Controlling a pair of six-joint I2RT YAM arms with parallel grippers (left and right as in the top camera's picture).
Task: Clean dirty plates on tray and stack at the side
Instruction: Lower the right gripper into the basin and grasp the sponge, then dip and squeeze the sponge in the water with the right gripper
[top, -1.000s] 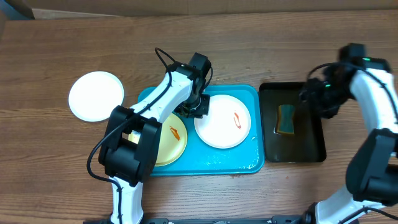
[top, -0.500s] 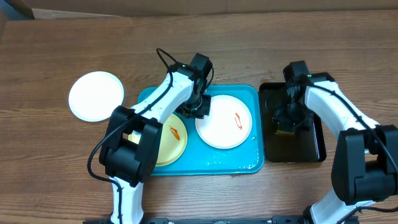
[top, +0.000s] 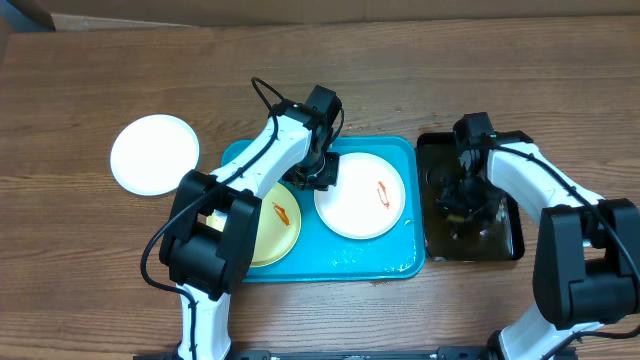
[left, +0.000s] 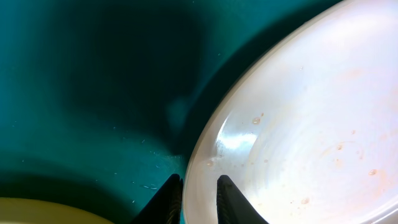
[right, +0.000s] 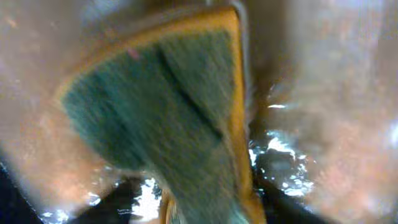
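Left wrist shows our left tool (left: 198, 190) straddling the rim of the white plate (left: 298, 118) in the turquoise tray (left: 87, 93); we should hold it steady. We cannot tell whether the right tool (top: 462, 197) grips the sponge (right: 168, 118).

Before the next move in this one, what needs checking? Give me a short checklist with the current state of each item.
1. Rim of smeared white plate in left gripper: ok, jaws straddle it.
2. Grip of right gripper on sponge: cannot tell; blurred sponge fills its wrist view.
3. Position of right gripper over black tray: ok.
4. Cleanliness of smeared white plate: not ok, red smear shows.
5. Cleanliness of yellow plate: not ok, smeared too.
6. Stacking spot: ok, clean white plate lies left of the tray.
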